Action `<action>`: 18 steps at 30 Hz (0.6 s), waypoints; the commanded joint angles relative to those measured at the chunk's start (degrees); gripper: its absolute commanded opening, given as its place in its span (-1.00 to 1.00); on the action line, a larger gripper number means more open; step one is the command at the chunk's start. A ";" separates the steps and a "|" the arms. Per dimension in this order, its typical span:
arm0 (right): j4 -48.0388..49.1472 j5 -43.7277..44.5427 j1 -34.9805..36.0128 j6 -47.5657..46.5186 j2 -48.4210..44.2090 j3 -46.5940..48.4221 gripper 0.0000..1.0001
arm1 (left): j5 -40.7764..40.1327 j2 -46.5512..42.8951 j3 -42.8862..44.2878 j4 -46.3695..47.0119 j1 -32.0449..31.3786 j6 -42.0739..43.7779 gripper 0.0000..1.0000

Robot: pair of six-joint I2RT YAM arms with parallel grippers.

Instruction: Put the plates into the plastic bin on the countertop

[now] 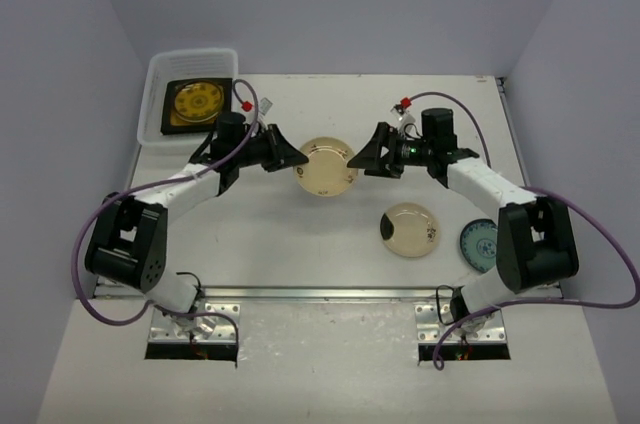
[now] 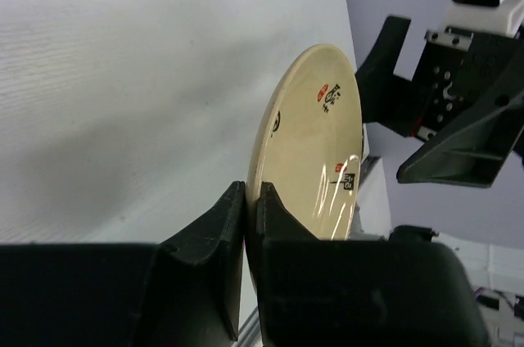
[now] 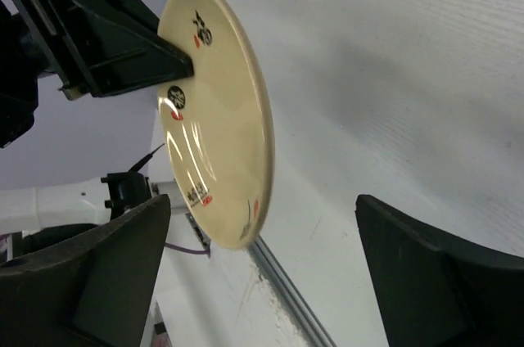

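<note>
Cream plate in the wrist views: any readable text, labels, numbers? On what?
No legible text in any view.
On the cream plate: black and red printed marks near the rim, too blurred to read.
On the second cream plate: a dark mark, too small to read.

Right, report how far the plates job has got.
Done: one dark square plate lies in the plastic bin. In hand: the left gripper pinches a cream plate by its rim; the right gripper open beside it. Left: a cream-and-brown plate and a blue-patterned plate on the countertop.
</note>
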 commanded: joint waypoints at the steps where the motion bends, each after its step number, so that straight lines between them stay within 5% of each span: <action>1: 0.23 3.90 -4.39 -0.81 -5.00 -4.14 0.98 | -13.17 -6.25 5.04 -5.91 10.40 -6.53 -1.00; 7: -3.75 6.80 -5.75 -4.55 -10.46 -8.73 0.98 | -32.43 -5.08 10.78 -13.04 28.34 -14.05 -1.00; 10: -3.92 6.22 -5.83 -4.64 -11.31 -10.56 0.98 | -41.90 -0.34 15.36 -13.49 29.80 -16.53 -1.00; 18: -4.34 5.66 -5.85 -5.65 -15.07 -15.22 0.97 | -42.92 22.05 40.98 -21.11 32.48 -12.05 -1.00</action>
